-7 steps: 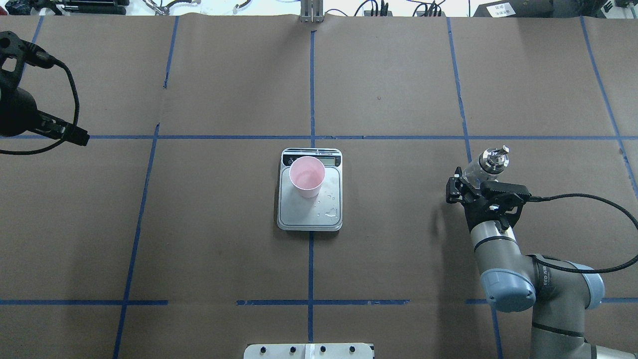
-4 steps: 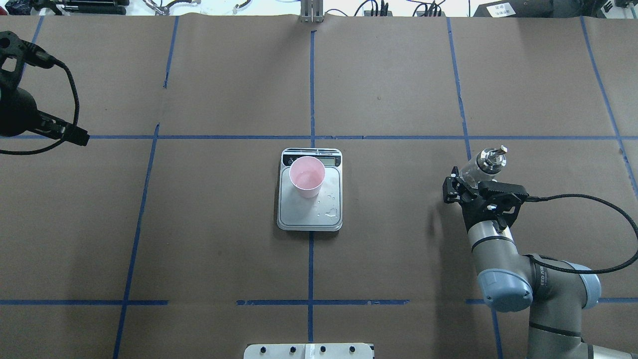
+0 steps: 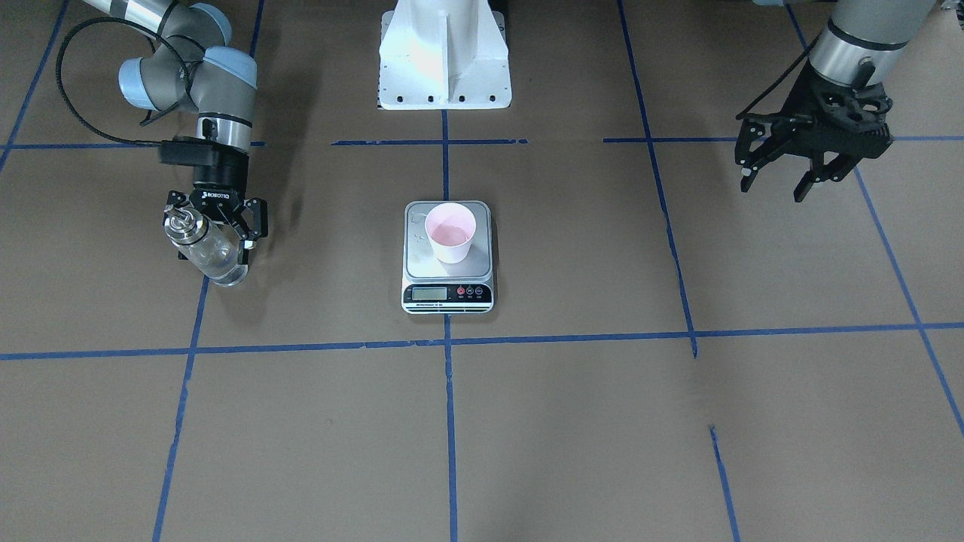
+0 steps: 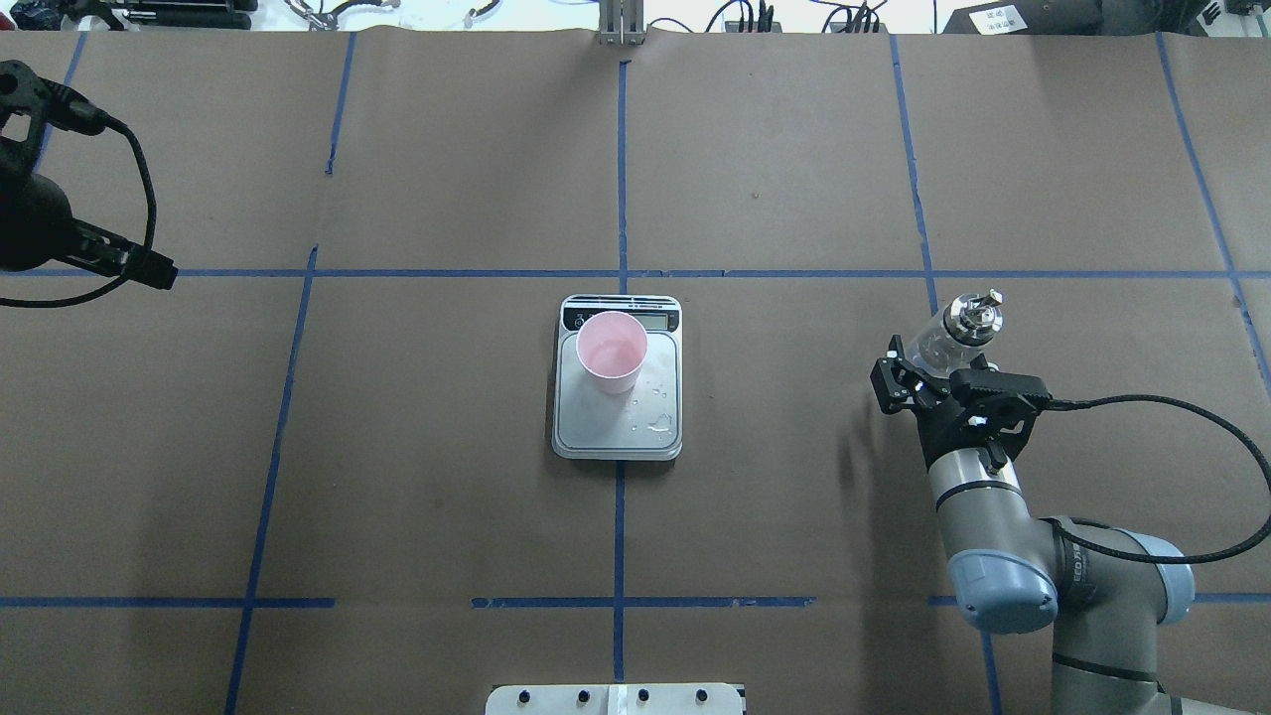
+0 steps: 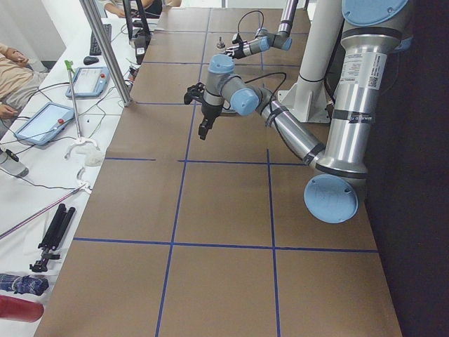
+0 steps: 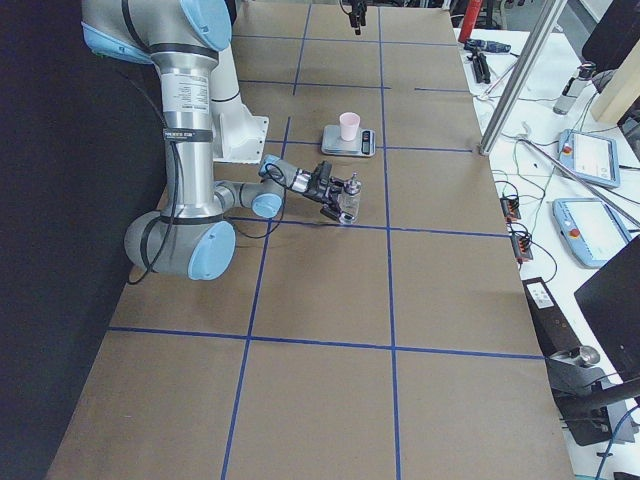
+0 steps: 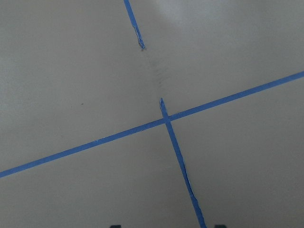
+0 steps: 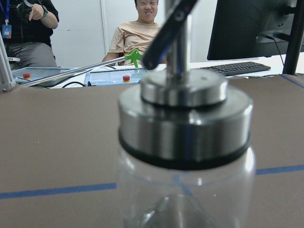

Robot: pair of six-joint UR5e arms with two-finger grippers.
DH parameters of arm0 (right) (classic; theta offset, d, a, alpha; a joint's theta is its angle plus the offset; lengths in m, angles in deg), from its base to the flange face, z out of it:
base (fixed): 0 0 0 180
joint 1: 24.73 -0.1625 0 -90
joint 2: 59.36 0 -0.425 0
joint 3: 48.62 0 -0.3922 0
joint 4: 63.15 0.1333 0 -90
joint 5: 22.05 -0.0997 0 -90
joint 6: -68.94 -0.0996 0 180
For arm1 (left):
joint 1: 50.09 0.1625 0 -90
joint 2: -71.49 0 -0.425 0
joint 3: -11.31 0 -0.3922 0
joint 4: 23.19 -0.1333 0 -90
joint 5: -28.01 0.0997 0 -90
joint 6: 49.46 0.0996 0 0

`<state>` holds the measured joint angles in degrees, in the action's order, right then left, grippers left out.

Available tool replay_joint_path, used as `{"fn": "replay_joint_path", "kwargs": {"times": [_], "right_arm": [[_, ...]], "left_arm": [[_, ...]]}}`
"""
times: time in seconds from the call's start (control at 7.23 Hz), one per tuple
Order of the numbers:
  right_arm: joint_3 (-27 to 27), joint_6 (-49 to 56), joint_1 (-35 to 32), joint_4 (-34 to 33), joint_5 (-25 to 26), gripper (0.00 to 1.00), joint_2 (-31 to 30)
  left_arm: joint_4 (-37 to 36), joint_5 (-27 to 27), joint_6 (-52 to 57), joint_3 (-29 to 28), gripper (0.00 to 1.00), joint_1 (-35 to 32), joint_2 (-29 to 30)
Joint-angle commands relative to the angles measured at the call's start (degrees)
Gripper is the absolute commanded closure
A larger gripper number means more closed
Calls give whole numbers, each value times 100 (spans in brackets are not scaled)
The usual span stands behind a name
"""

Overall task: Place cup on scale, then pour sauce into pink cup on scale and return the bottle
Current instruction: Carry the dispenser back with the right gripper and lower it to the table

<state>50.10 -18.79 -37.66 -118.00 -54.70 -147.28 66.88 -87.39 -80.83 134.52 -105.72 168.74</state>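
Note:
The pale pink cup (image 4: 612, 351) stands upright on the back part of the scale (image 4: 616, 435), with clear liquid in its bottom; it also shows in the front view (image 3: 450, 233) on the scale (image 3: 448, 298). My right gripper (image 4: 941, 359) is open around the clear glass bottle (image 4: 968, 320) far right of the scale. The bottle (image 3: 207, 252) is upright and low; I cannot tell whether it touches the table. Its silver collar (image 8: 185, 123) fills the right wrist view. My left gripper (image 3: 779, 177) hangs open and empty at the far left, above the table.
A few water drops (image 4: 657, 422) lie on the scale's platform beside the cup. The white robot base (image 3: 444, 60) stands on the near side of the scale. Blue tape lines cross the brown table. An operators' desk with tablets (image 6: 590, 160) and seated people lies beyond the far edge.
My right gripper and the bottle have shifted slightly left and toward the robot, still together. The cup, the scale and the left arm have not moved.

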Motion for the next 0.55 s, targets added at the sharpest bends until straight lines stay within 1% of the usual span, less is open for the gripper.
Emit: {"fn": "replay_joint_path", "kwargs": {"times": [0.0, 0.28, 0.42], "right_arm": [[16, -25, 299, 1, 319, 0, -128], [313, -34, 554, 10, 391, 0, -435], [567, -34, 659, 10, 365, 0, -759]], "left_arm": [[-7, 0, 8, 2, 27, -1, -4], [-7, -9, 8, -16, 27, -1, -4], [-7, -9, 8, -24, 27, -1, -4]]}}
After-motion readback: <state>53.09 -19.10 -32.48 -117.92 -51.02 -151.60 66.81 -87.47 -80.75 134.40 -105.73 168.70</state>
